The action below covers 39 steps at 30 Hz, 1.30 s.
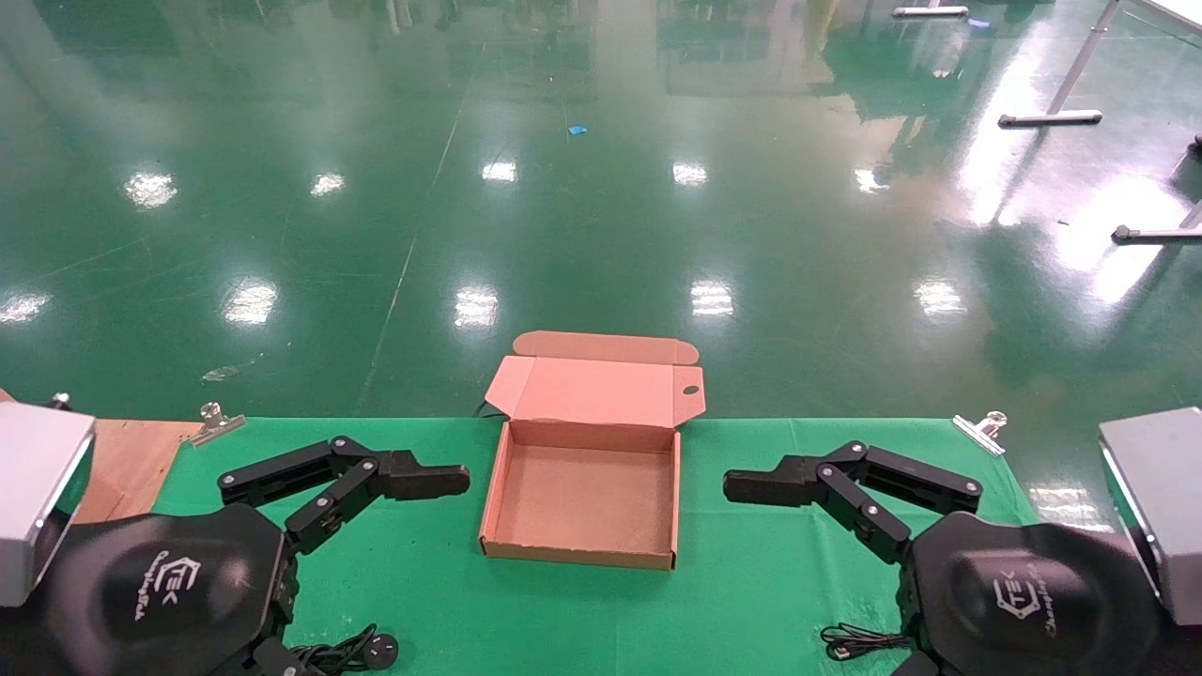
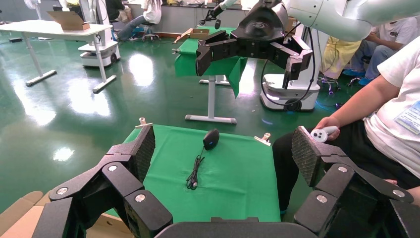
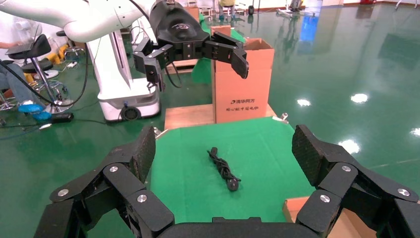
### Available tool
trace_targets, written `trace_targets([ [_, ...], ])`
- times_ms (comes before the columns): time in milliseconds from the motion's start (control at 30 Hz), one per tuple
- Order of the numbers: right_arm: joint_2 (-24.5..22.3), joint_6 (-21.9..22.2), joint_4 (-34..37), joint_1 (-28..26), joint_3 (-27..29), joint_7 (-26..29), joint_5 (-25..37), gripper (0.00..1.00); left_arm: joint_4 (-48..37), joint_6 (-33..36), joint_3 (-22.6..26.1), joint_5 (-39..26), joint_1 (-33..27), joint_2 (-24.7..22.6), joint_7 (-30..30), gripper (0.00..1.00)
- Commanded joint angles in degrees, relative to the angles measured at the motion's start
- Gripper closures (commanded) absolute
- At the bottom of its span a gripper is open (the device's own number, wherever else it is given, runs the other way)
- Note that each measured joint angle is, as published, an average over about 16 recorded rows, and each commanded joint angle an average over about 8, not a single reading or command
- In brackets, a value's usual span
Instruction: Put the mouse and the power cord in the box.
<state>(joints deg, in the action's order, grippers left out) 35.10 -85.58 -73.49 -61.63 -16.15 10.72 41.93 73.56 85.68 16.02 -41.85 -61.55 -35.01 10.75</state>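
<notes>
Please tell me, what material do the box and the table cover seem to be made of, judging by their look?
The box looks like brown cardboard with a matte finish: thin folded walls, a creased hinged lid and a tuck flap. The table cover seems to be green cloth, also matte: it shows no reflections, unlike the glossy floor, and metal clips hold its far edge. Its exact fabric cannot be told.

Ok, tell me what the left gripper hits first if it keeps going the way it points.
Probably nothing low: the open left gripper points across from left of the box, toward the right gripper; height over the box wall is unclear.
</notes>
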Motion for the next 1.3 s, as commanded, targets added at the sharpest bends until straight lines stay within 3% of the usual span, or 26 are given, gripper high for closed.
trace_targets([
  [33, 0.0, 0.0, 0.0, 0.0, 0.0, 0.0, 0.0, 0.0, 0.0, 0.0, 0.0, 0.0, 0.0, 0.0, 0.0, 0.0],
  [1033, -0.05, 0.02, 0.29, 0.22, -0.03, -0.17, 0.16, 0.0, -0.2, 0.02, 0.09, 0.15, -0.05, -0.34, -0.16, 0.0],
  [1167, -0.63, -0.62, 1.82, 0.86, -0.78, -2.0, 2.69, 0.0, -1.36, 0.71, 1.05, -0.75, -0.4, -1.99, -0.88, 0.0],
  [1300, -1.49, -1.78, 4.4, 0.37, -2.84, -5.85, 9.5, 0.0, -4.96, 2.1, 3.79, -5.05, -2.53, -4.55, -2.23, 0.0],
])
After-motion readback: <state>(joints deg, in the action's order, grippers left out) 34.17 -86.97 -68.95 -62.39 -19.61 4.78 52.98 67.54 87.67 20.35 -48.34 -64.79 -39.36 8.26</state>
